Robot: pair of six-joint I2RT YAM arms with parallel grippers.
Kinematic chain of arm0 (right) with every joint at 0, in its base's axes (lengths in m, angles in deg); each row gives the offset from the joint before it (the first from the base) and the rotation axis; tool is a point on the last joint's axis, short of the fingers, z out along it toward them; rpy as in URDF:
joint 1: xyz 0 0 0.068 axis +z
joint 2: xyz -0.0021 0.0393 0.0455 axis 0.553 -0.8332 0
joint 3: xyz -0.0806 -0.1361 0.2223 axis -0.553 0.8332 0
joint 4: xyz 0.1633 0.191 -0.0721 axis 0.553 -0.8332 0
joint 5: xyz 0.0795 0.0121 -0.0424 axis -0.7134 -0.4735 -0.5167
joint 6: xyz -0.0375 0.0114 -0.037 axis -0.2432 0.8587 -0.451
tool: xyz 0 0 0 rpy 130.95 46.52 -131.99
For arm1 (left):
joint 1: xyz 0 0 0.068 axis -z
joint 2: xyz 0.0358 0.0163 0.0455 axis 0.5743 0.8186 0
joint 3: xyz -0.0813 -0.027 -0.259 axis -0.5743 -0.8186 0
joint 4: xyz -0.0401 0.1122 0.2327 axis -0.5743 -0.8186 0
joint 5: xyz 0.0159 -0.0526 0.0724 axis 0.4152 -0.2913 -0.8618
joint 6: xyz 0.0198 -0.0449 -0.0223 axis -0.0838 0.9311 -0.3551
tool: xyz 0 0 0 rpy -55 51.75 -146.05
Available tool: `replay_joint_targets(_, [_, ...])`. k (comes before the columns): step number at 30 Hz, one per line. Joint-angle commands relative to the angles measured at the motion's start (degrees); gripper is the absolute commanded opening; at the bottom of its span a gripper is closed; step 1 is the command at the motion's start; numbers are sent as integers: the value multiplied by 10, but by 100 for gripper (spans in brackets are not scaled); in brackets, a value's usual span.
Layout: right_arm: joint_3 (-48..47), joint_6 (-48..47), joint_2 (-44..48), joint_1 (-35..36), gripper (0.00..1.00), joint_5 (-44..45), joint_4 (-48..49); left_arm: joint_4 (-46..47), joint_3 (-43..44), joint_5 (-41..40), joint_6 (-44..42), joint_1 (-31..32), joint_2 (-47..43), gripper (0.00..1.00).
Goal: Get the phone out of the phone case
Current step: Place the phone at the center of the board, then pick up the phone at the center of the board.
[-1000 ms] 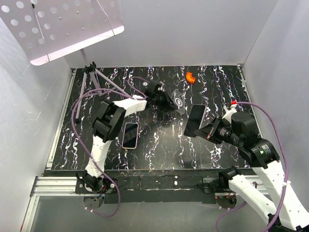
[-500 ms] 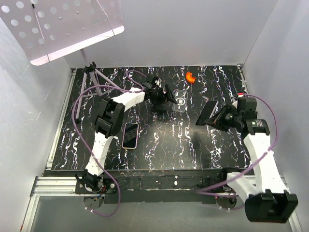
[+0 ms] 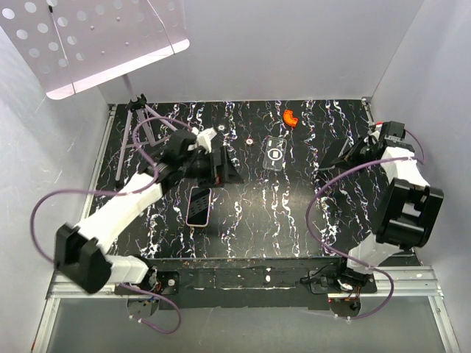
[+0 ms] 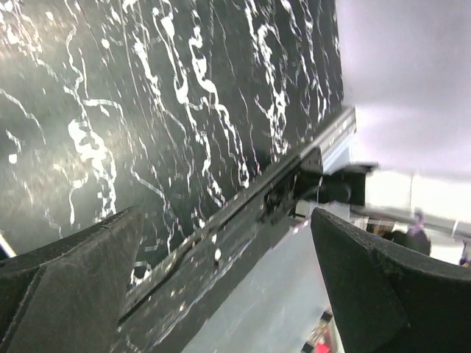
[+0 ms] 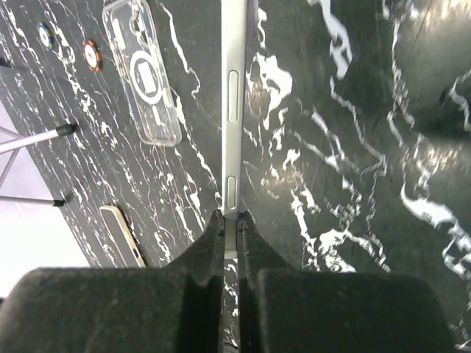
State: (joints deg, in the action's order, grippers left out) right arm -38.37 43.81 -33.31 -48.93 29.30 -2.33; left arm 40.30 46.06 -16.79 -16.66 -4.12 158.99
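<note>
pulled back, left fingers (image 4: 66, 279) stand apart; case (image 3: 276, 152) lies flat, room all around; right fingers (image 5: 110, 309) clamp phone (image 5: 233, 110) edgewise.

Your top view looks down over the table (image 3: 294, 213); the right wrist view, close, shares the case (image 5: 143, 73) beyond its jaws.

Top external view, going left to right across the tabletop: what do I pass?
Tripod → pink-edged phone lying flat → small round token → clear phone case → orange piece → dark phone held in the right gripper.
</note>
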Motion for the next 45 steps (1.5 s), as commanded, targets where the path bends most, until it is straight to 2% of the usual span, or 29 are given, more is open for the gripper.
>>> replay_joint_targets(1, [-79,-64,-62,-20,1,-97,53,-36,-99,25,-66,3,-145,98])
replay_joint_targets(8, [-167,-137,-191,-24,1,-185,13,-113,-170,-30,-97,3,-266,98])
replay_joint_targets(13, [-175,-150,-239,-35,1,-200,2,-141,-164,-62,-109,3,-256,98])
replay_joint_targets(19, [-156,-164,-247,-36,4,-165,-5,-150,-137,-87,-112,3,-227,98])
replay_joint_targets(24, [-138,-145,-207,-35,32,-21,-13,-153,-130,-108,-105,2,-212,98])
replay_joint_targets(26, [-130,-125,-181,-35,51,36,-22,-158,-123,-122,-104,2,-206,98])
replay_joint_targets(28, [-129,-109,-142,-28,57,90,-47,-163,-114,-137,-107,2,-194,98])
replay_joint_targets(30, [-117,-92,-94,-8,73,163,-72,-173,-105,-160,-109,2,-180,98])
replay_joint_targets(31, [-103,-70,-63,3,73,191,-82,-176,-102,-171,-110,2,-174,98])
replay_joint_targets(35, [-21,-3,55,80,73,193,-74,-169,-97,-216,-113,-2,-150,98])
replay_joint_targets(42, [144,130,205,312,70,164,2,-155,-86,-227,-115,-4,-65,98])
replay_joint_targets(45, [173,163,238,408,70,184,12,-157,-76,-250,-122,-4,-37,98])
